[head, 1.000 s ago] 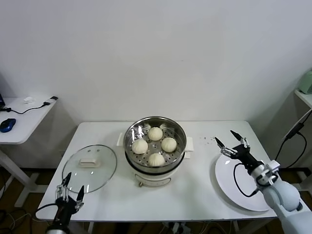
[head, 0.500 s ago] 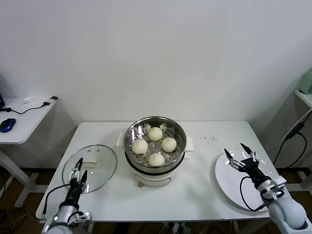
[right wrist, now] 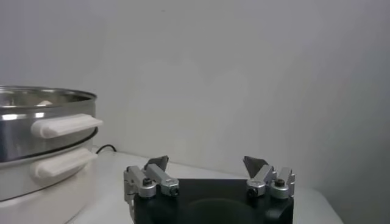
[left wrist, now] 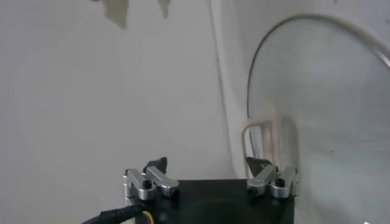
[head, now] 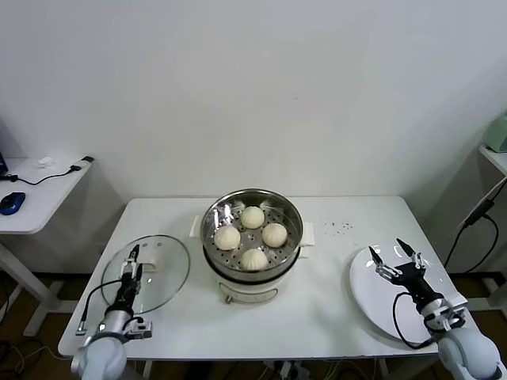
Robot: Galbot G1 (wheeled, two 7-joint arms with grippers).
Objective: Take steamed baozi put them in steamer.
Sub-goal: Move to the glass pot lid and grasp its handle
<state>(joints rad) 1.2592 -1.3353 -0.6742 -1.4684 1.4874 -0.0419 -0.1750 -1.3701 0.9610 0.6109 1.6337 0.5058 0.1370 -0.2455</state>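
Note:
Several cream-white steamed baozi (head: pixel 253 237) lie on the perforated tray inside the steel steamer (head: pixel 293 235) at the middle of the table. In the right wrist view the steamer (right wrist: pixel 36 137) shows side-on with its white handles. My left gripper (head: pixel 131 261) is open over the left part of the glass lid (head: pixel 162 273), beside its handle, empty. My right gripper (head: pixel 390 256) is open above the white plate (head: pixel 372 297), well apart from the steamer and holding nothing. In the wrist views the left gripper (left wrist: pixel 207 164) and right gripper (right wrist: pixel 207 162) stand with jaws wide apart.
The glass lid (left wrist: pixel 329 97) with its white handle (head: pixel 146 262) lies left of the steamer. A side desk (head: pixel 32 198) with a blue mouse and cables stands at far left. A shelf edge (head: pixel 495 154) is at far right. Small dark specks dot the table behind the plate.
The left gripper has moved forward and down from over the table's front edge to beside the lid's handle. The right gripper has drawn back toward me over the plate.

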